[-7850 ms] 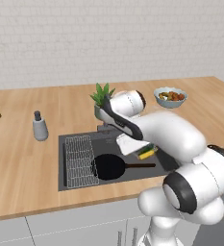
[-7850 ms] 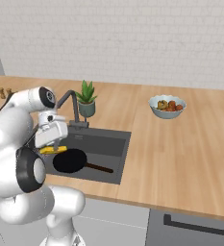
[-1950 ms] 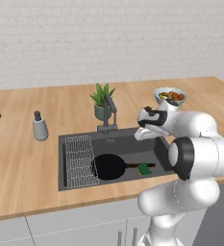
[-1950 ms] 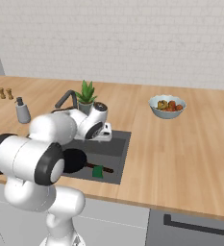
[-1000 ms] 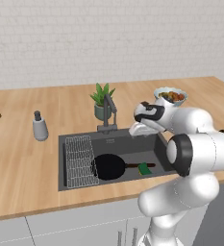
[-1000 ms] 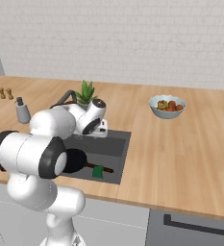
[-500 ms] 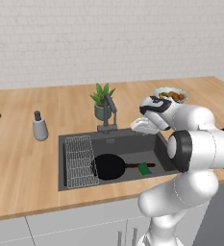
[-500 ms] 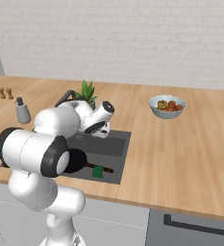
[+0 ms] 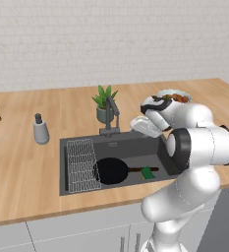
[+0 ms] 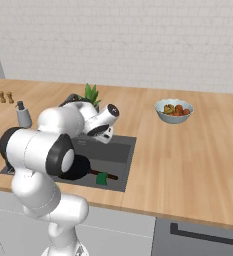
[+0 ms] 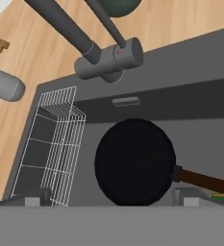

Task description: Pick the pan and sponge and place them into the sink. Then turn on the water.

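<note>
Wooden tabletop (image 9: pixel 17 172) stretches wide around the sink (image 9: pixel 135 145), whose dark basin lies straight below the hand (image 11: pixel 111 204). The hand hovers above the basin's right part, fingers spread wide apart and gripping nothing. Inside the basin, a wire rack (image 11: pixel 53 144) fills the left end, off to the hand's left in the hand view. The pan (image 11: pixel 135 161) lies flat on the basin floor right beneath the hand, its long handle running out toward the basin's right end along the basin's length. The faucet (image 11: pixel 108 57) stands at the sink's back rim, ahead of the hand, its spout angling up and away to the left. The sponge (image 9: pixel 147 173), green side up, rests on the basin floor against the pan handle's far end.
</note>
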